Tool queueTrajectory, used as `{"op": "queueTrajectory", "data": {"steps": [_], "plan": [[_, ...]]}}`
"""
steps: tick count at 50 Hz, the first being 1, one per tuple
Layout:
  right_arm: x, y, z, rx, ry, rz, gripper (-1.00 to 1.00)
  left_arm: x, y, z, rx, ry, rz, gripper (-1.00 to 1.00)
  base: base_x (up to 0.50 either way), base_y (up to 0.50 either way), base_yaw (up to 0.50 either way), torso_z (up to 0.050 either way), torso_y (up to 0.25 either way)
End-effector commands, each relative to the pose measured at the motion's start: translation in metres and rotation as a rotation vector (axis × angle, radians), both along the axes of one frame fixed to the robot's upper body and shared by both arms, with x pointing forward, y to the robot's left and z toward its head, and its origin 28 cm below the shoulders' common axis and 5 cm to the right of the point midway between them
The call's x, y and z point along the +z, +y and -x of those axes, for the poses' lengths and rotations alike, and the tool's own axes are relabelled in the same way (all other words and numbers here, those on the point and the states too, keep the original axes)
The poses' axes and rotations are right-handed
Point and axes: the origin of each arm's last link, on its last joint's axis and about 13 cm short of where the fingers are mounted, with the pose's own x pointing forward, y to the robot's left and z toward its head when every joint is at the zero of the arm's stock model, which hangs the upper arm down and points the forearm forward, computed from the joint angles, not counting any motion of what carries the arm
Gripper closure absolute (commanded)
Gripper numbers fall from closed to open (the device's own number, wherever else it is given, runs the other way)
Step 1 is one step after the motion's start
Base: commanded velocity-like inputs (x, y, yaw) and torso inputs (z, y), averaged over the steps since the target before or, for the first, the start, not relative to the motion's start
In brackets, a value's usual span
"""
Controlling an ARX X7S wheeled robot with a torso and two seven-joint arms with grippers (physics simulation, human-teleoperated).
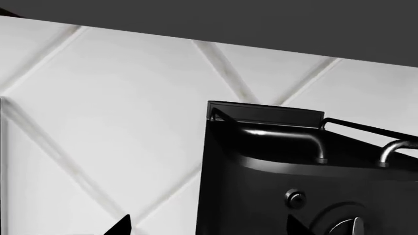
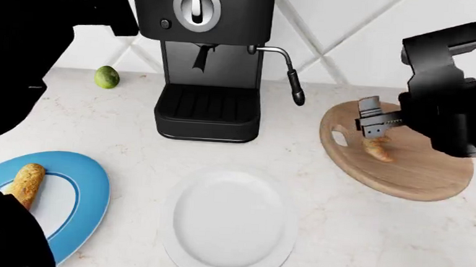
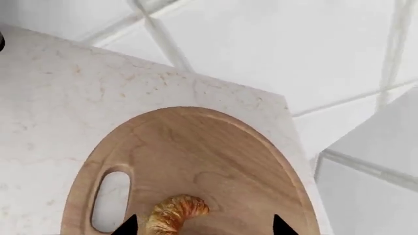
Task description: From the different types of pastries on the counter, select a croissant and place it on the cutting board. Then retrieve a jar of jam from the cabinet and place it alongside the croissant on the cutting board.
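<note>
The croissant [image 2: 378, 148] lies on the round wooden cutting board [image 2: 421, 176] at the right of the counter [image 2: 139, 133]. My right gripper [image 2: 372, 124] hovers just above it. In the right wrist view the croissant [image 3: 175, 213] lies on the board [image 3: 216, 147] between the two fingertips of my right gripper [image 3: 204, 227], which stand wide apart, so it is open. My left gripper [image 1: 209, 230] is open and empty, raised at the far left near the top of the coffee machine [image 1: 294, 166]. The baguette-like loaf [image 2: 24, 184] lies on a blue plate [image 2: 76, 210]. The jar of jam is out of view.
A black coffee machine [image 2: 210, 57] stands at the back centre with its steam wand [image 2: 295, 87] sticking out toward the board. A white oval plate [image 2: 228, 223] lies at the front centre. A green lime [image 2: 107, 76] sits by the tiled wall.
</note>
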Motion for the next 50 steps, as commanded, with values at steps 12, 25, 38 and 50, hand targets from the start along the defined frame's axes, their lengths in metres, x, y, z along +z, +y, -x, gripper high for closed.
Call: {"op": "queueTrajectory", "data": {"steps": [12,25,38,50], "plan": [[0.1,0.043,0.109,0.167,-0.64,-0.008,-1.0,-0.015,-0.002,0.044,-0.081,0.024,-0.001,-1.0,0.0,0.0,0.0,0.0,0.0],[0.092,0.065,0.137,0.171,-1.01,-0.128,-1.0,-0.024,-0.005,0.048,-0.082,0.017,0.007,-1.0,0.0,0.0,0.0,0.0,0.0],[0.088,0.065,0.149,0.199,-1.14,-0.259,-1.0,-0.025,-0.007,0.046,-0.084,0.021,0.002,-1.0,0.0,0.0,0.0,0.0,0.0],[0.12,0.089,0.113,0.267,-1.255,-0.36,-1.0,-0.029,-0.009,0.047,-0.094,0.012,-0.015,-1.0,0.0,0.0,0.0,0.0,0.0]]}}
